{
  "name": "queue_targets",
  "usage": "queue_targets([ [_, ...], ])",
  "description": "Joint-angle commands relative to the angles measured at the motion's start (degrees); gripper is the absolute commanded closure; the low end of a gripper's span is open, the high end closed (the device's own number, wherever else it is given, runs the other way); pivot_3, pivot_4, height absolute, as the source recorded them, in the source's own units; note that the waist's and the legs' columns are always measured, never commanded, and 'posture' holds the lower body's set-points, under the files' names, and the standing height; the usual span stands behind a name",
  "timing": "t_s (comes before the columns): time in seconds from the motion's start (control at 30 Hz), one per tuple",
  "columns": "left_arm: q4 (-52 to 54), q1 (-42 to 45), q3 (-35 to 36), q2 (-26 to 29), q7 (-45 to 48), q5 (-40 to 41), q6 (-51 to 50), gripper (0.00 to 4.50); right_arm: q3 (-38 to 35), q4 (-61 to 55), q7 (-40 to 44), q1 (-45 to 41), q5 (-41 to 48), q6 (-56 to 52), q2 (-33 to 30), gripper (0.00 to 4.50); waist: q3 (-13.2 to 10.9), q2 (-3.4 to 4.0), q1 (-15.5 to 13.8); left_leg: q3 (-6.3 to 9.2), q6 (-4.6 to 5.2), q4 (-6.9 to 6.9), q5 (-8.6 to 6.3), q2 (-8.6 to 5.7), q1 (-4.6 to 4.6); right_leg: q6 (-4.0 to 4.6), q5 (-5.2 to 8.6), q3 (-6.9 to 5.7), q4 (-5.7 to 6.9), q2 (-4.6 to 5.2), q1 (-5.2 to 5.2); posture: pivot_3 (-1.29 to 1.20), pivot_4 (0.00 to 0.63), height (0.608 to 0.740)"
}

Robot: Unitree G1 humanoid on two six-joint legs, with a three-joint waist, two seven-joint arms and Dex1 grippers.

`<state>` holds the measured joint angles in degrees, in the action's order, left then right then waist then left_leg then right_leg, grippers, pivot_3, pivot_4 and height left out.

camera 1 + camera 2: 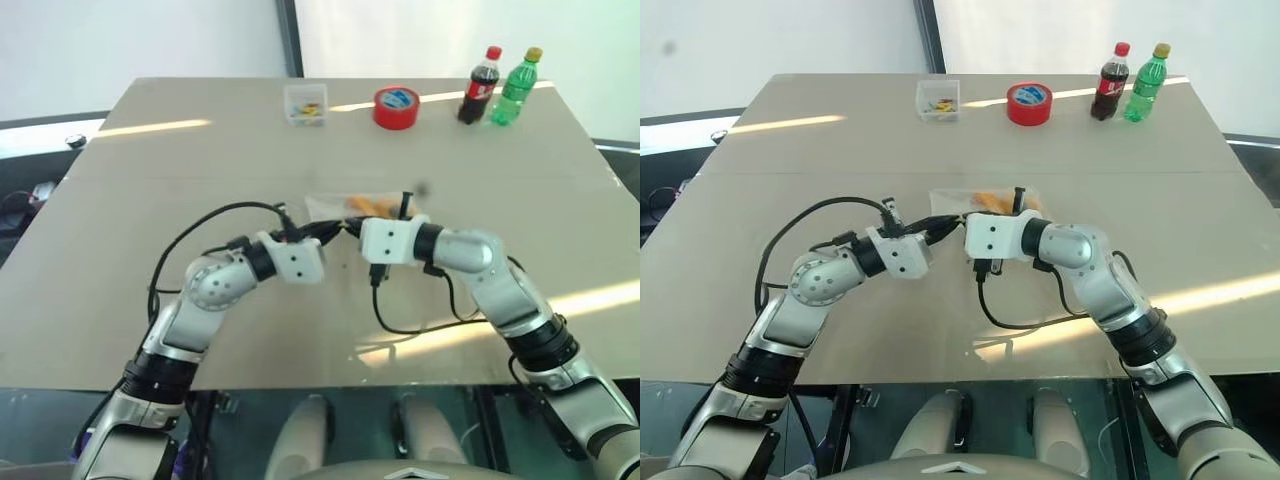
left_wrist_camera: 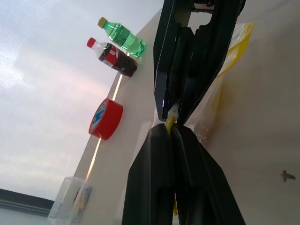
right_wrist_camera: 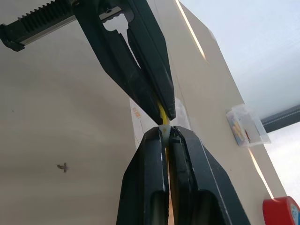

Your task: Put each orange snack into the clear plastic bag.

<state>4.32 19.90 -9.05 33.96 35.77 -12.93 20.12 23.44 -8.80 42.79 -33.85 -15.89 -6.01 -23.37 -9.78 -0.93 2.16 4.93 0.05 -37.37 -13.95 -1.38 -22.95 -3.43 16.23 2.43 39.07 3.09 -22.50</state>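
Left wrist view shows our left gripper (image 2: pixel 171 127) and right gripper (image 3: pixel 165 127) both pinching the yellow strip of the clear plastic bag (image 1: pixel 345 207) at mid-table. The orange snacks (image 1: pixel 365 206) seem inside already. We judge the next move is sealing the bag.

The table (image 1: pixel 780 200) lies bare and open on both sides of the two arms. At its far edge stand a small clear box (image 1: pixel 938 100), a red tape roll (image 1: pixel 1029 103) and two bottles (image 1: pixel 1128 80), well apart from the bag (image 1: pixel 985 205) at mid-table.
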Motion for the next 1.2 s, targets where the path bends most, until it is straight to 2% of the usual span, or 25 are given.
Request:
queue_targets([
  [0.03, 0.55, 0.55, 3.81, 0.68, -1.50, 2.42, -1.28, 4.50, -3.18, -0.01, -1.15, 3.62, -1.78, -1.06, -4.30, 4.46, 0.00, 0.00, -0.07, 0.00, 0.00, 0.00, 0.00, 0.00, 0.00, 0.00, 0.00, 0.00, -0.01, 0.00, 0.00, 0.00, 0.150, 0.740],
  [0.5, -3.17, 0.54, 4.83, 2.30, -2.21, 3.29, -0.37, 4.50, -13.26, -0.48, -6.04, 12.80, -1.96, -5.13, -16.59, 4.46, 0.00, 0.00, -0.12, -0.03, 0.00, 0.01, 0.00, 0.01, 0.00, 0.00, 0.00, 0.01, -0.03, 0.01, 0.01, 0.00, 0.150, 0.740],
  [0.83, -4.76, 1.45, 5.25, 2.54, -2.76, 4.17, -0.17, 4.50, -15.95, -1.08, -6.44, 12.20, -0.26, -5.66, -18.96, 4.46, 0.00, 0.00, -0.10, -0.04, 0.01, 0.01, 0.00, 0.03, 0.00, 0.00, 0.00, 0.03, -0.03, 0.01, 0.02, 0.00, 0.150, 0.740],
  [1.03, -4.29, 6.45, 9.10, 1.54, -2.35, 11.79, -6.78, 4.50, -20.74, -10.97, -1.32, 6.13, 10.93, -15.45, -17.20, 4.46, -0.03, -0.01, -0.02, -0.01, 0.01, 0.00, 0.00, 0.06, -0.04, 0.00, 0.00, 0.01, -0.01, 0.01, 0.00, 0.00, 0.150, 0.740],
  [1.2, -7.51, 15.23, 12.50, 0.61, -5.01, 15.01, -13.42, 4.50, -21.58, -8.43, -3.78, -2.03, 12.06, -16.29, -16.14, 4.46, -0.02, -0.02, -0.16, 0.04, 0.01, -0.02, 0.00, 0.03, -0.05, 0.00, 0.00, -0.07, -0.10, 0.01, 0.06, 0.00, 0.150, 0.740],
])
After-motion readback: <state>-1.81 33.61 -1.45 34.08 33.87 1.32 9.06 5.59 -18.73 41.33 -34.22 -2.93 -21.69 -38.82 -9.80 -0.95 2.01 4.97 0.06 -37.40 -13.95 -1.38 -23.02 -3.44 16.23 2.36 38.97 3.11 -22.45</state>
